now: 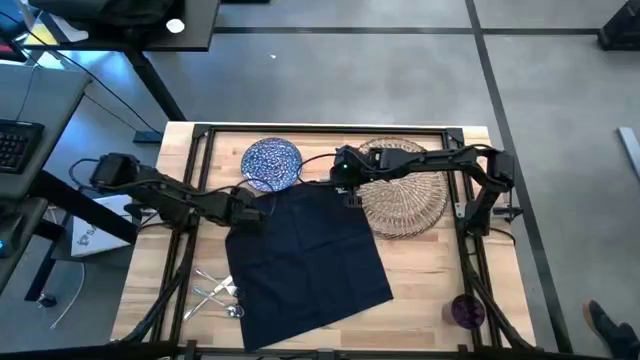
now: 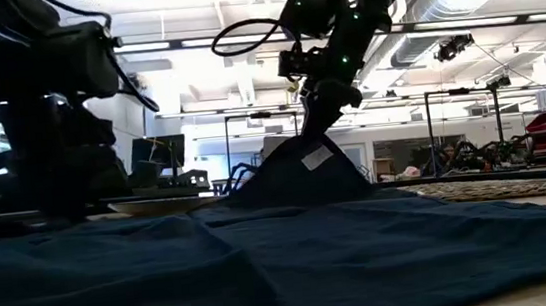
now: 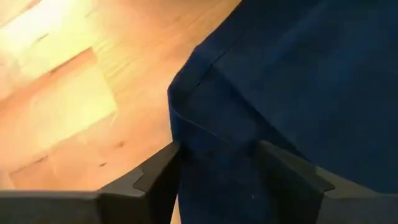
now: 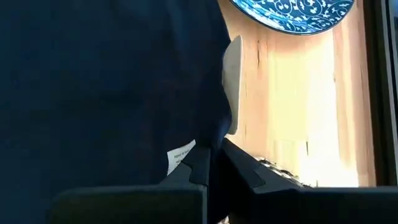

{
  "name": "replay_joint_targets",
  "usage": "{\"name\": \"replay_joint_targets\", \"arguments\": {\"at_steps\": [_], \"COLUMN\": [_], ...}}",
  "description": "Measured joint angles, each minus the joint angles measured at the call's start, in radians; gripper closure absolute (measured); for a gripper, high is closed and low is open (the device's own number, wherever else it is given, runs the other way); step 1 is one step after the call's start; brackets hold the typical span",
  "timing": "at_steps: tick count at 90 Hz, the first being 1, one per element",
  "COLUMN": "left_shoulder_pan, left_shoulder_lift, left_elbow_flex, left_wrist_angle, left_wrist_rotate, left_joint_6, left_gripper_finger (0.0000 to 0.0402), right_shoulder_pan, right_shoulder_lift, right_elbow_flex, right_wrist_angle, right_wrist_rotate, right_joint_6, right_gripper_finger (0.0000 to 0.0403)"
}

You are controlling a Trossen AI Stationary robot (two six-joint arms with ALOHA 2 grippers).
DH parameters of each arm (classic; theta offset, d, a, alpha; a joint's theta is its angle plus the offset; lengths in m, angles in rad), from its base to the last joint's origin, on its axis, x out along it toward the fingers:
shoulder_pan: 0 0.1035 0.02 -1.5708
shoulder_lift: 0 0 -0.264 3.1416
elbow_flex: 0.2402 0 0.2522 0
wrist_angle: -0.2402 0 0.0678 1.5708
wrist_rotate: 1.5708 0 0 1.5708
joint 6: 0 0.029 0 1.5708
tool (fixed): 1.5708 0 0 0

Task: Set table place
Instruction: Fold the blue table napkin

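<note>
Of my two claws only the right is clenched on one dark blue napkin (image 1: 310, 262), which lies spread across the middle of the wooden desk (image 1: 420, 265). Going left to right: near the front left edge sits the silver cutlery (image 1: 218, 293), a loose pile just beside the napkin's left edge, not yet laid out. My left claw (image 1: 252, 213) is open around the napkin's back left corner, low against the desk; in the left wrist view the cloth (image 3: 273, 93) runs between my two fingers (image 3: 158, 177). I judge a grip here is meant to keep that corner pinned or taut while the other end is raised. Behind it, at the back of the desk, rests the blue patterned plate (image 1: 272, 163), close to the napkin's back edge. My right claw (image 1: 346, 186) grasps the napkin's back right corner and holds it up off the desk, so the low view shows the cloth (image 2: 300, 175) rising in a peak. This looks like the start of a fold or a drag. To the right lies the round wicker placemat (image 1: 405, 195), its left edge partly under my right arm. At the front right corner stands the small purple cup (image 1: 467, 311), well apart from everything else.

A small white tag (image 4: 180, 155) is sewn at the pinched corner; its print is too small to read.
</note>
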Motion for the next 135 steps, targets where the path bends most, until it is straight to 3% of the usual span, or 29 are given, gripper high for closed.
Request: {"name": "replay_joint_targets", "arguments": {"at_steps": [27,57,74,113,122,135], "left_shoulder_pan": [0.000,0.000,0.000,0.000,0.013,0.047], "left_shoulder_lift": [-0.021,-0.022,-0.026,-0.042,-0.098,-0.240], "left_elbow_flex": [0.032,0.043,0.058,0.241,0.242,0.242], "left_wrist_angle": [0.000,-0.050,-0.096,-0.489,-0.546,-0.566], "left_wrist_rotate": [0.028,0.098,0.097,-0.032,-0.078,-0.154], "left_joint_6": [0.059,0.107,0.167,0.354,0.364,0.416], "left_gripper_finger": [0.0314,0.0353,0.0395,0.0401,0.0401,0.0401], "right_shoulder_pan": [0.000,0.000,0.000,0.005,0.013,-0.009], "right_shoulder_lift": [0.000,0.000,-0.001,-0.010,-0.046,-0.109], "right_elbow_flex": [0.000,0.000,0.000,0.000,0.000,0.002], "right_wrist_angle": [-0.007,-0.011,-0.010,-0.016,-0.024,-0.027], "right_wrist_rotate": [-0.001,0.000,0.002,0.109,0.199,0.212], "right_joint_6": [0.000,0.000,-0.018,-0.143,-0.168,-0.183], "right_gripper_finger": [0.0403,0.0403,0.0403,0.0403,0.0403,0.0403]}}
